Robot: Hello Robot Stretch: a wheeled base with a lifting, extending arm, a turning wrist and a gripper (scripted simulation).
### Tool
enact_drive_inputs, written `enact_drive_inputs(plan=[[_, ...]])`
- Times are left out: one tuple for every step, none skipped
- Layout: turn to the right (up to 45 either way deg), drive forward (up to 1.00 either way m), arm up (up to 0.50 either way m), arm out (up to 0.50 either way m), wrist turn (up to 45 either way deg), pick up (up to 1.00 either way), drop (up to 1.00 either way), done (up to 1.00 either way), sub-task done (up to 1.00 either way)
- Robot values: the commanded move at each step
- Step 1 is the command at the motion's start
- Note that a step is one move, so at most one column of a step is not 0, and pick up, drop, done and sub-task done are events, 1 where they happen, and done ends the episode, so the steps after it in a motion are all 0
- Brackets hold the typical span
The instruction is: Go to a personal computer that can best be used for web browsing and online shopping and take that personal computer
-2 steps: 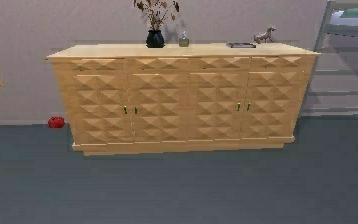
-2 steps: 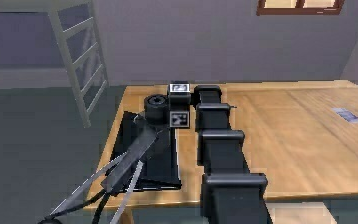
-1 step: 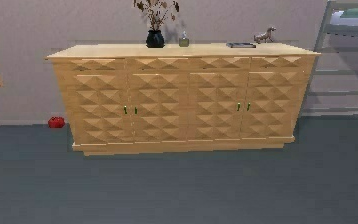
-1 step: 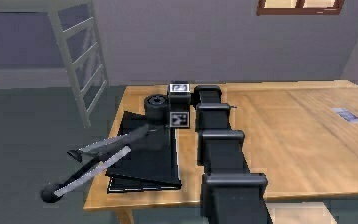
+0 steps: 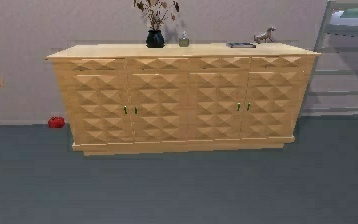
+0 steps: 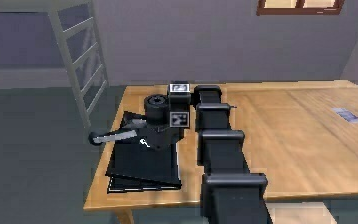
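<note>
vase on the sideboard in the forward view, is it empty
No, the dark vase on the sideboard holds a bunch of dried stems that rise from its mouth.

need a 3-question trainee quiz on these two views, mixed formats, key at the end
1. True or false: the vase stands on top of the sideboard.
2. In the arm side view, what lies on the table at the gripper? A) a red ball B) a flat black thing C) a plate
3. Fill in: in the forward view, the red thing lies on the floor beside the sideboard's ____ end.
Key: 1 true. 2 B. 3 left.
</note>
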Motion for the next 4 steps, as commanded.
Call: enact_drive_inputs(plan=[[0.0, 0.0, 0.0, 0.0, 27.0, 0.0, 0.0, 0.0, 0.0], [0.0, 0.0, -0.3, 0.0, 0.0, 0.0, 0.0, 0.0, 0.0], [0.0, 0.0, 0.0, 0.0, 0.0, 1.0, 0.0, 0.0, 0.0], [0.0, 0.0, 0.1, 0.0, 0.0, 0.0, 0.0, 0.0, 0.0]])
